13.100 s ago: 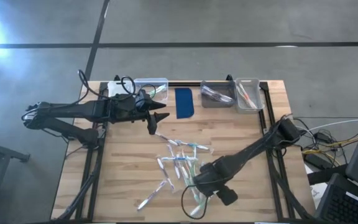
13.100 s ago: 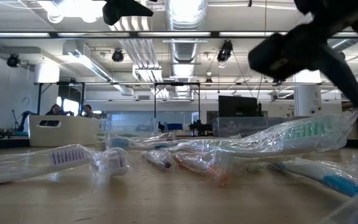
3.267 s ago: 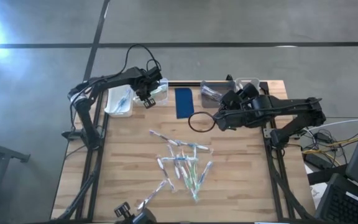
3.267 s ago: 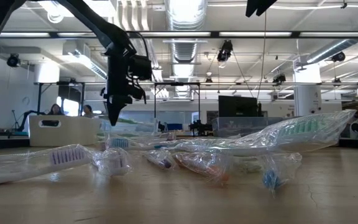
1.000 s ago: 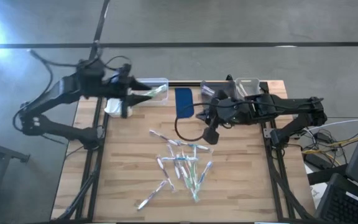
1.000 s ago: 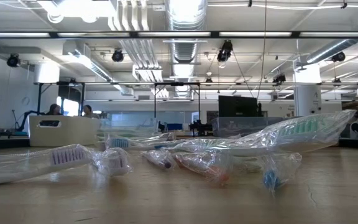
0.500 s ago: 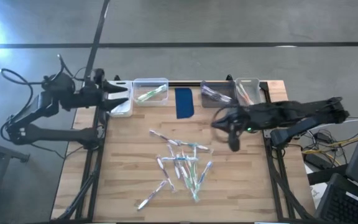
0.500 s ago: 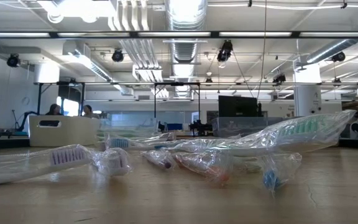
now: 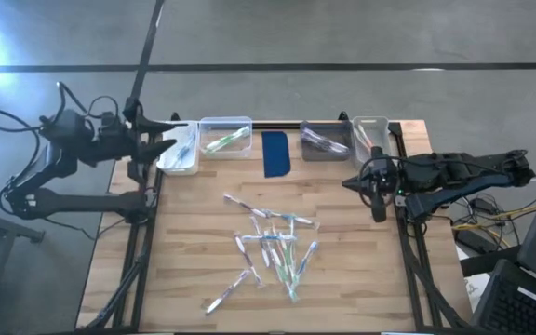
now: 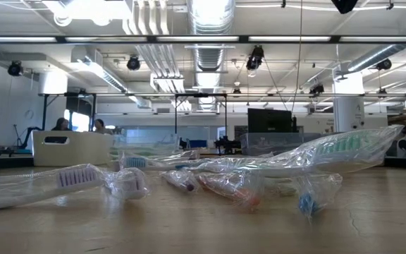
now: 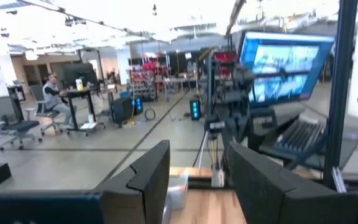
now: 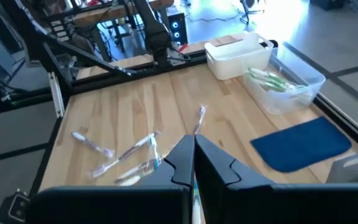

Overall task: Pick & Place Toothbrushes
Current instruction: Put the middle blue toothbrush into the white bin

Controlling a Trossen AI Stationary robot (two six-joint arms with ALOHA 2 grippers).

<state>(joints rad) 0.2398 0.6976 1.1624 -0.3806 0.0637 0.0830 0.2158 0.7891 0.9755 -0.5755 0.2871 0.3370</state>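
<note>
Both arms hang back at the frame's sides, left gripper (image 9: 167, 141) apart and empty, right gripper (image 9: 377, 208) pressed together, leaving the toothbrushes (image 9: 273, 247) on the counter (image 9: 184, 251) reachable

My two dark fingers (image 11: 146, 177) stand apart with nothing between them. Past them lie a strip of pale wooden table top (image 11: 204, 208) and a clear plastic bin (image 11: 178, 190). Beyond, a glowing blue monitor (image 11: 283, 65) stands above a dark keyboard (image 11: 298, 134), and a person sits at a desk (image 11: 53, 99).
</note>
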